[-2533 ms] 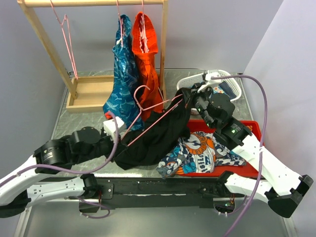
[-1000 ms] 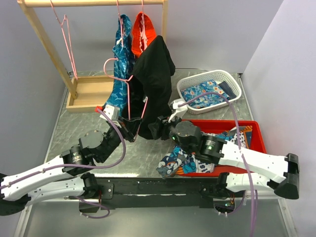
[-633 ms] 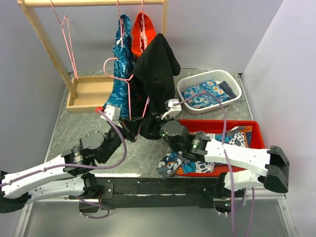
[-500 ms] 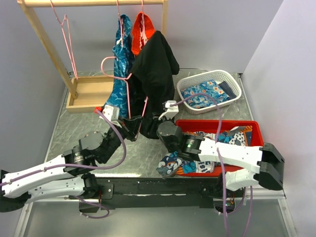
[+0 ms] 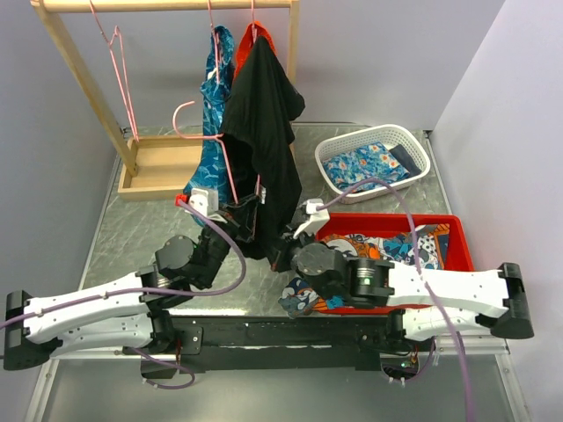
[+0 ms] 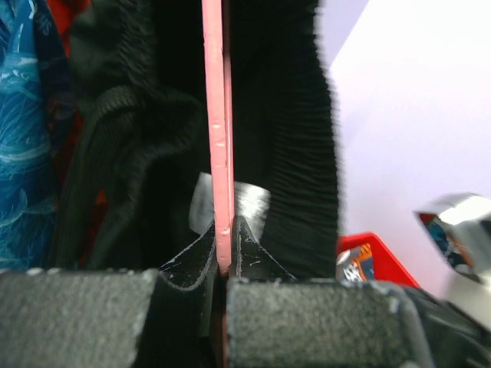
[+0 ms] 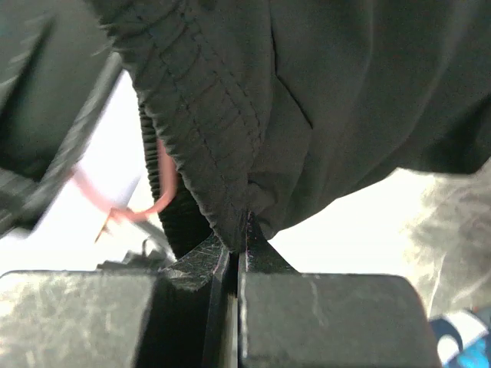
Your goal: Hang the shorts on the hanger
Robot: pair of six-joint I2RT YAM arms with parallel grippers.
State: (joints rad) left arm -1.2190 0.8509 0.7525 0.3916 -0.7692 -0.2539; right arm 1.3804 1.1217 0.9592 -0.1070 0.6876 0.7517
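Note:
The black shorts (image 5: pixel 262 123) hang draped over a pink wire hanger (image 5: pixel 222 158), held upright in front of the rack. My left gripper (image 5: pixel 236 214) is shut on the hanger's lower wire; in the left wrist view the pink wire (image 6: pixel 219 115) rises straight from the closed jaws of this gripper (image 6: pixel 224 253), with the shorts (image 6: pixel 284 115) on both sides. My right gripper (image 5: pixel 280 246) is shut on the waistband of the shorts; in the right wrist view the waistband (image 7: pixel 230 176) is pinched at the tips of this gripper (image 7: pixel 239 230). A blurred piece of the hanger (image 7: pixel 157 192) shows behind.
The wooden rack (image 5: pixel 84 79) carries a spare pink hanger (image 5: pixel 119 70), a blue patterned garment (image 5: pixel 215 97) and an orange-red garment (image 5: pixel 266 40) mostly hidden by the shorts. A white basket (image 5: pixel 413 145) and a red bin (image 5: pixel 449 224) with patterned clothes (image 5: pixel 308 294) lie at the right.
The hanger and shorts were turned in the air to hang upright, then shifted left and higher. My right arm swung down and left, holding the shorts' waistband.

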